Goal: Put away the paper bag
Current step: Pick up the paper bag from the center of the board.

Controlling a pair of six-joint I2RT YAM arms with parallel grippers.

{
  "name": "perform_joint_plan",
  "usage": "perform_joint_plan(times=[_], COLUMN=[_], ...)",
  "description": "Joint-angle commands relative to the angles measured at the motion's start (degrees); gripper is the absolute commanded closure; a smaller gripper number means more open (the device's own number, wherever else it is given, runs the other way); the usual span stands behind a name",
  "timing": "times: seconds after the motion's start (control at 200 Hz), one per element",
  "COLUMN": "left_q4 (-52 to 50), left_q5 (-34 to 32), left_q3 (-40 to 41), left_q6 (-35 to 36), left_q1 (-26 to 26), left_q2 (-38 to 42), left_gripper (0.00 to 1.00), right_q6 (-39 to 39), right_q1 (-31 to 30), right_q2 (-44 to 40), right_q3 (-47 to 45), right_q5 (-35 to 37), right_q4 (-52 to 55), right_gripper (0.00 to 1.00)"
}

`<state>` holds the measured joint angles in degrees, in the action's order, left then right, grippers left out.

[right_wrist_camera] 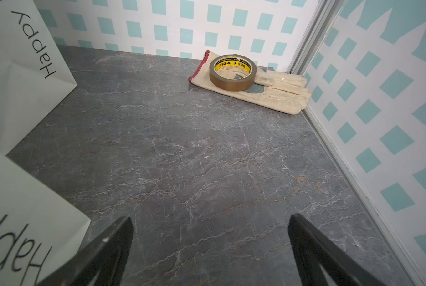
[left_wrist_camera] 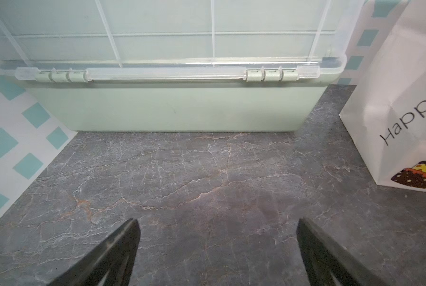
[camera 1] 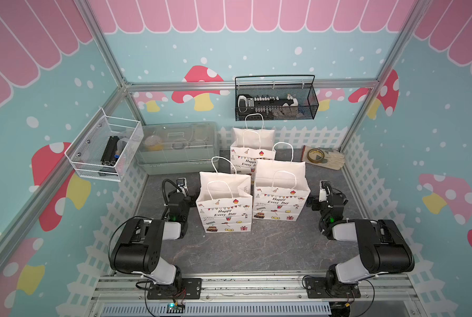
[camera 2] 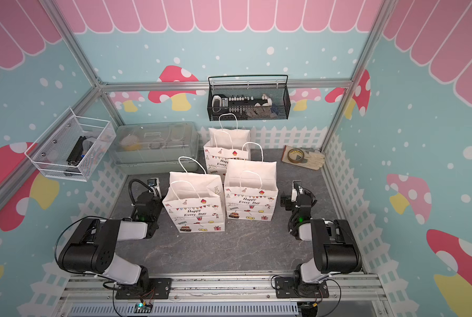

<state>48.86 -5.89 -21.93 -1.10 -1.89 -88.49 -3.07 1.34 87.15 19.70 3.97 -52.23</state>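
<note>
Round me, pale blue walls [camera 1: 284, 55] printed with red mushrooms and white picket fencing meet at silver aluminium posts [camera 1: 105, 46]; beneath, a dark grey marbled tabletop [camera 1: 243, 247].

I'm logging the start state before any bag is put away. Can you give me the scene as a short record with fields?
paper bags: three, upright, tops open: front left bag, front right bag, back bag
left gripper: jaws open, empty, facing the lidded box
right gripper: jaws open, empty
far right corner: tape roll lying on a glove
on the walls: black basket, white basket
bags touched: none
</note>
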Motion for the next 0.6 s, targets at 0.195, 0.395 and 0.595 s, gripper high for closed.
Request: perform_joint_plan(times=[0.195,0.395,0.595], left_q4=[0.36,0.32,0.01], left_q5=[0.79,1.1,-1.63], left_q3=[-0.92,-1.01,-1.0], left_q6=[-0.48,-0.48,-1.23], left_q1=[0.4,0.57,0.44], left_q2=[0.79,0.77,1.02], left_gripper=[0.01,0.01,0.01], right_q6=[0.72,0.71,0.23], right_q1=[-0.35,-0.35,-0.36], right_q2=[-0.25,-0.3,-1.15], right_q3=[0.6,0.56,-0.73], right_q5=[-0.46,-0.47,0.78], right_q4=[-0.6,-0.6,-2.43], right_gripper=[0.0,0.0,0.0])
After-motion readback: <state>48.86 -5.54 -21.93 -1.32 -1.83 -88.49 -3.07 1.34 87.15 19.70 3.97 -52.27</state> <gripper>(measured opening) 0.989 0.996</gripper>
